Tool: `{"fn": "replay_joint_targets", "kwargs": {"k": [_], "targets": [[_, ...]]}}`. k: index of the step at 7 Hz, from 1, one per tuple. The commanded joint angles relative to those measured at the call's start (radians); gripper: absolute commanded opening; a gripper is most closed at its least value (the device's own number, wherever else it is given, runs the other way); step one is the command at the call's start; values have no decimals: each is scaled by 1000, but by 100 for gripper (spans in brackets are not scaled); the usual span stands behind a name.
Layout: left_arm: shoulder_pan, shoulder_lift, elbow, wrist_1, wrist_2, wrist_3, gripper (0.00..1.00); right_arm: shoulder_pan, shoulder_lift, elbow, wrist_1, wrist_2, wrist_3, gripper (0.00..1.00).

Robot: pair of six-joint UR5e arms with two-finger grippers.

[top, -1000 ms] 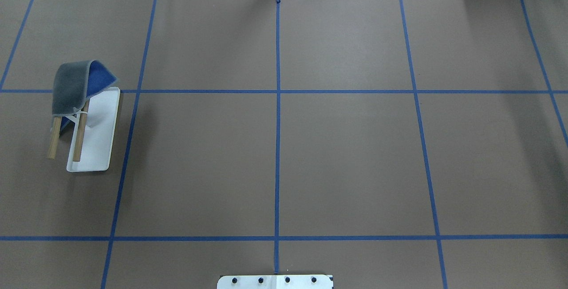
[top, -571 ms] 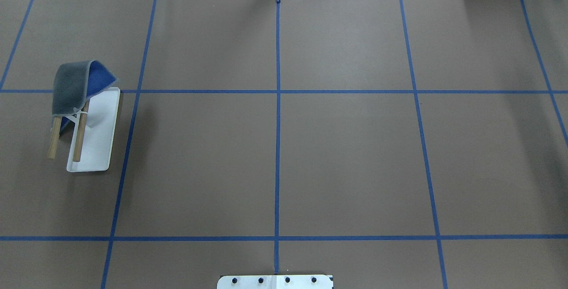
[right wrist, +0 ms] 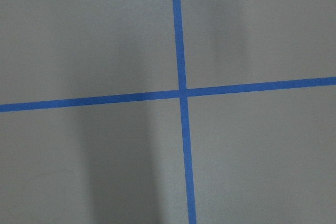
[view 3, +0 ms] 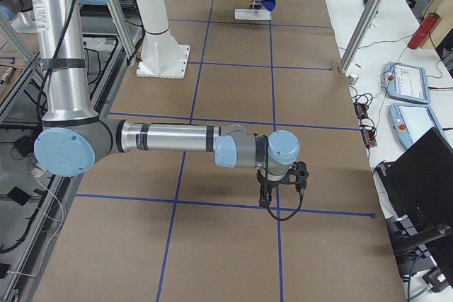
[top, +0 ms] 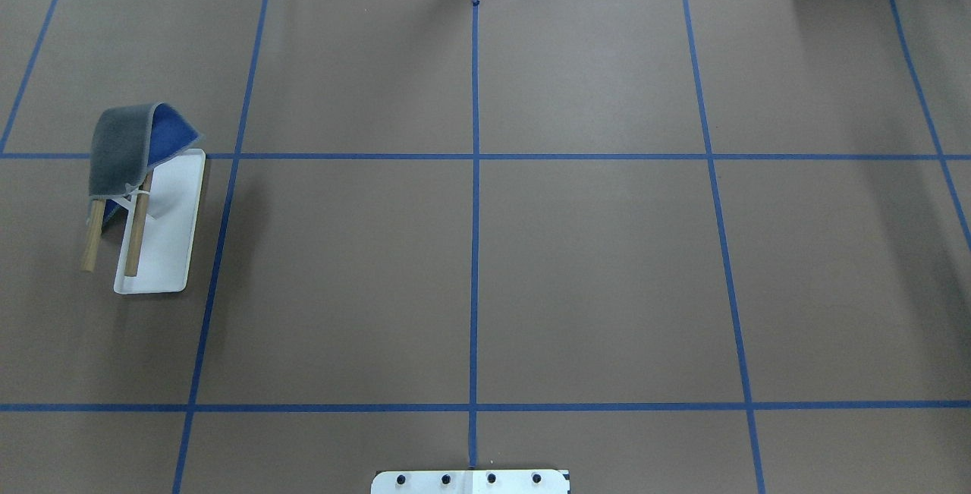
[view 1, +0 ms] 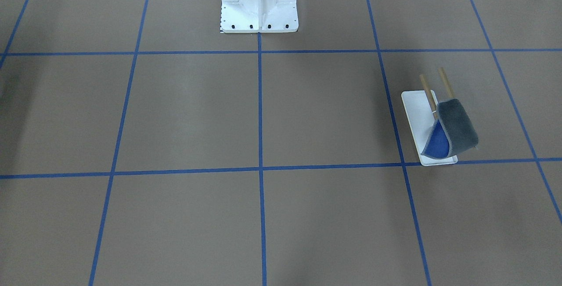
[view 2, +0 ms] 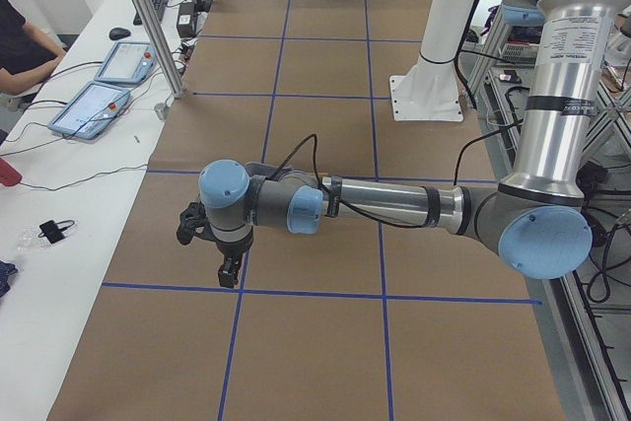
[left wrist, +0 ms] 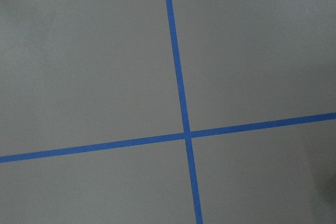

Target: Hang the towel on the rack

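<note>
The towel point(top: 121, 146) hangs over the far ends of the rack's two wooden rods point(top: 135, 240), grey side up, with its blue side showing underneath. The rack's white tray base point(top: 171, 251) stands at the table's left. In the front view the towel point(view 1: 456, 128) and the rack point(view 1: 415, 110) are at the right. They show small and far in the right exterior view point(view 3: 258, 1). My left gripper point(view 2: 229, 268) shows only in the left exterior view and my right gripper point(view 3: 265, 199) in the right exterior view, with its fingertips also at the top edge of the left one. Both hang over bare table, and they are open.
The robot's white bolted pedestal point(view 1: 259, 0) stands at the middle of the robot's side of the table point(top: 470, 481). Blue tape lines grid the brown tabletop point(top: 592, 274). Both wrist views show only a tape crossing. An operator desk with tablets point(view 2: 99, 96) borders the far side.
</note>
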Motion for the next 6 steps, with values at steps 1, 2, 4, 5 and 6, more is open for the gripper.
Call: {"fn": "replay_joint_targets", "kwargs": {"k": [1, 2, 4, 5, 6], "targets": [[1, 3, -1, -2, -1, 2, 98, -5, -5, 2, -10, -32, -2, 100], [1, 3, -2, -2, -1, 0, 98, -2, -6, 2, -10, -26, -2, 100], [1, 4, -2, -4, -3, 2, 98, 4, -7, 2, -10, -23, -1, 100], [1, 4, -2, -4, -3, 2, 98, 4, -6, 2, -9, -23, -1, 100], [4, 4, -2, -4, -3, 2, 98, 4, -7, 0, -6, -24, -1, 100]]}}
